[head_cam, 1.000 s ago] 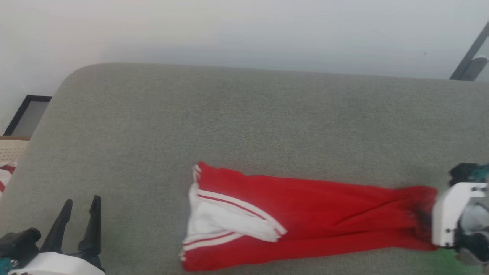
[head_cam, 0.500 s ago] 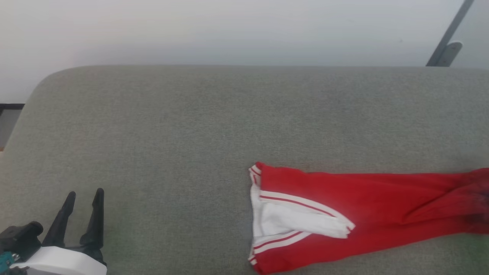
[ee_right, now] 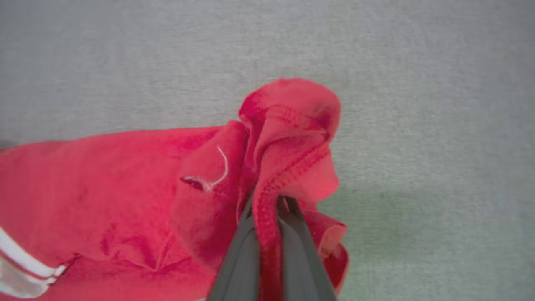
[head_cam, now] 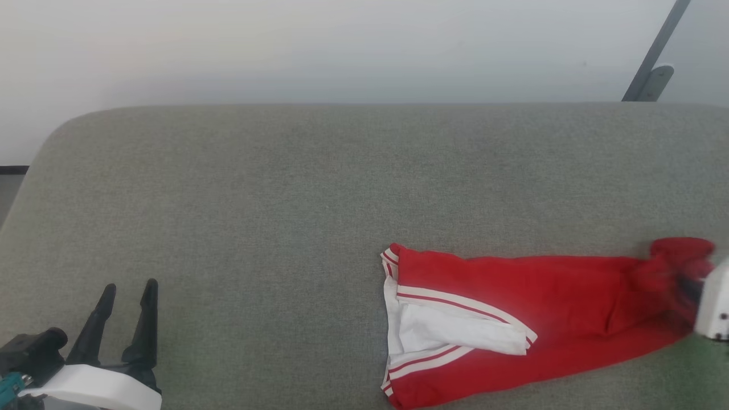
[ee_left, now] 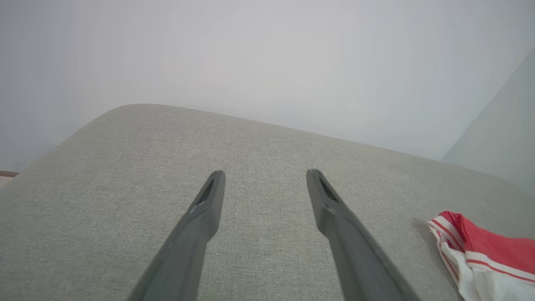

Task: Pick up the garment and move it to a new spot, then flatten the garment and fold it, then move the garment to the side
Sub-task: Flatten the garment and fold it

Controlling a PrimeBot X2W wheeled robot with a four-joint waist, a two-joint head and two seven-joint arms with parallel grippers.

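Lying bare, cushion [head_cam: 228, 199] stretches from garment [head_cam: 541, 285] to its left edge.

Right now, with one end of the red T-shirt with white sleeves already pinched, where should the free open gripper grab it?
Probably the striped edge at the left end of the red, white-sleeved T-shirt, coming from the robot's left, low over the grey fabric cushion. That edge faces the open left gripper, and the shut right gripper pinches the opposite hem.

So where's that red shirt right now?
In the head view the garment lies stretched over the grey cushion, on the robot's right, one red end pinched in the right end effector, far from the open left end effector.
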